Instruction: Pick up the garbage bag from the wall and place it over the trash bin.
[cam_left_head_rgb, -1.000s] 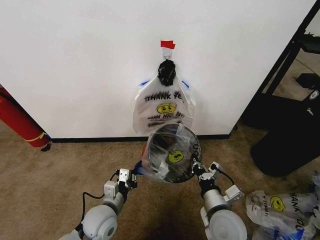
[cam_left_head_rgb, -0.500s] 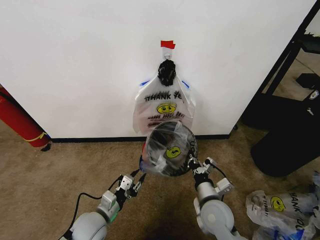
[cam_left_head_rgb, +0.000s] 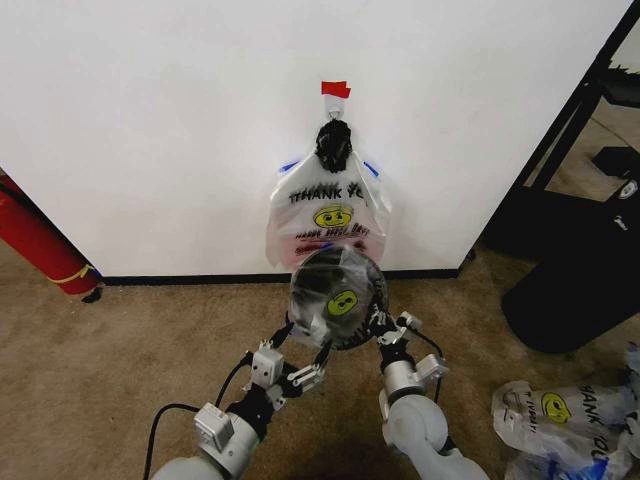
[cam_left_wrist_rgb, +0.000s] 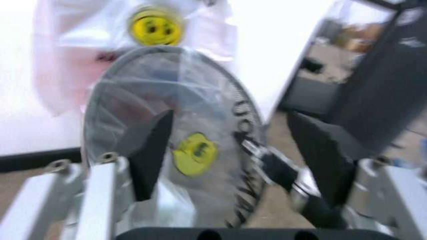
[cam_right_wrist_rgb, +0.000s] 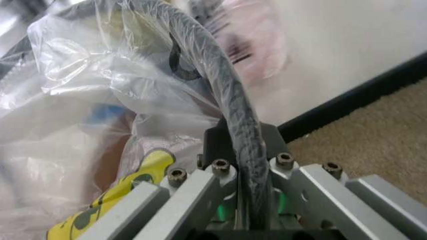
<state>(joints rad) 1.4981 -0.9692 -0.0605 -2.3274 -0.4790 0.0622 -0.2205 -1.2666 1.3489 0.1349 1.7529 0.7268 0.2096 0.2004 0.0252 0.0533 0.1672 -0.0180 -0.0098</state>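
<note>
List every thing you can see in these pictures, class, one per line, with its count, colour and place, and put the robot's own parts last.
Bags on the wall: a bunch, white with yellow smiley faces, hanging from a hook under red tape.
Trash bin: one, black mesh, on the carpet below, covered by a garbage bag.
Wall: white, black baseboard.
Red cylinder: one, leaning at the left.
Spare bags: white, on the floor at the right.
Black stand: right side.
Left gripper: open, near the bin.
Right gripper: clamped on the bin's rim.
</note>
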